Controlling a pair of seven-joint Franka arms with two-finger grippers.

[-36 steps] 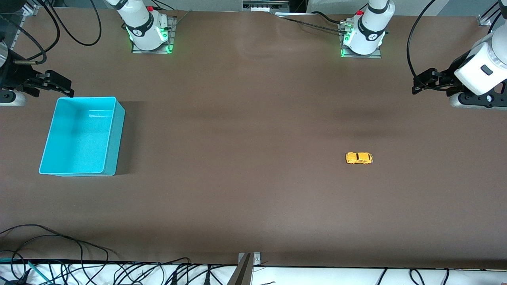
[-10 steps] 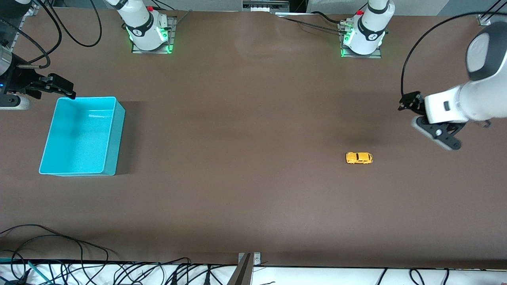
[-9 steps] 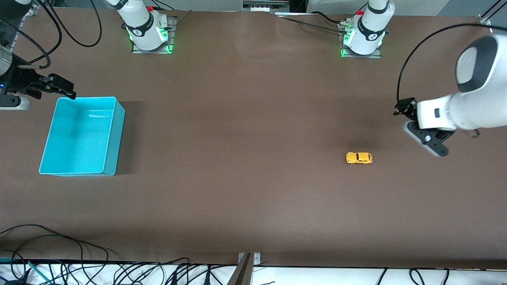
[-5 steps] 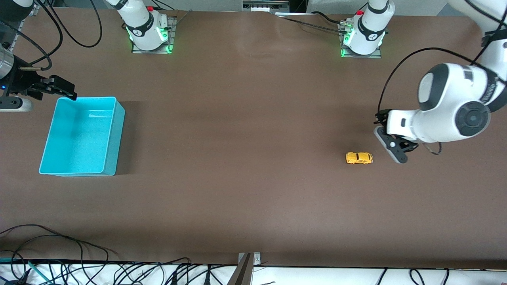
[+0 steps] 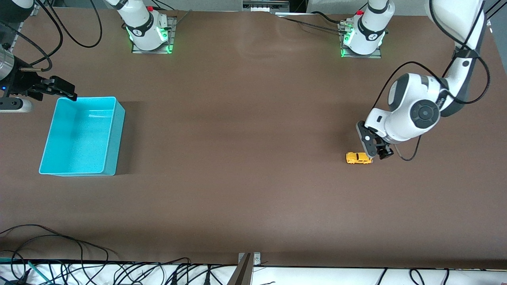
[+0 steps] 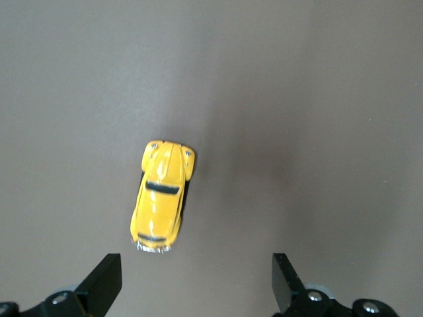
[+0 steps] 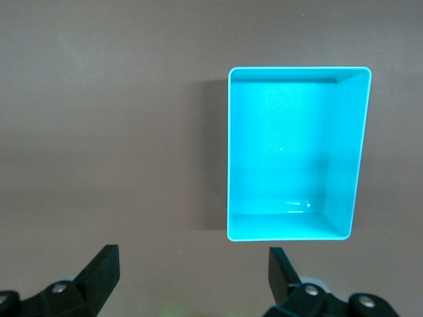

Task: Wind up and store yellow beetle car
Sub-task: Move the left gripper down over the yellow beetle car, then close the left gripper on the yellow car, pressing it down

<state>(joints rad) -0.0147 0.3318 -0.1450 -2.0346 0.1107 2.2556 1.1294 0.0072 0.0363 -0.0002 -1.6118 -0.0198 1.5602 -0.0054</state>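
Front view, near table edge: the brown table point(image 5: 253, 206) runs bare from its cabled near edge up to the toy and the bin, a wide open strip.
Yellow beetle car: the yellow beetle car point(image 5: 359, 158) stands on its wheels on the table toward the left arm's end, well apart from every table edge; nothing touches it.
Car seen from the left wrist: the car point(image 6: 161, 195) lies just ahead of the claw and off its centre line, closer to one fingertip than to the other, its length roughly along the reach of the fingers.
Left gripper: the left gripper point(image 5: 378, 152) hangs low over the table just beside the car, on the side toward the left arm's end; its fingers point(image 6: 106, 281) are spread wide with bare table between them, and it has hold of nothing.
Turquoise bin: the turquoise bin point(image 5: 113, 134) sits open and empty toward the right arm's end, well apart from the car, with a long clear stretch of table between them.
Right gripper: the right gripper point(image 5: 59, 88) waits high over the table, off to the side of the bin, at the table's end edge; its fingers point(image 7: 99, 267) stand wide apart and empty, and the bin's rim point(image 7: 230, 155) shows whole ahead of them.
Arm bases: both stand along the table's farthest edge.
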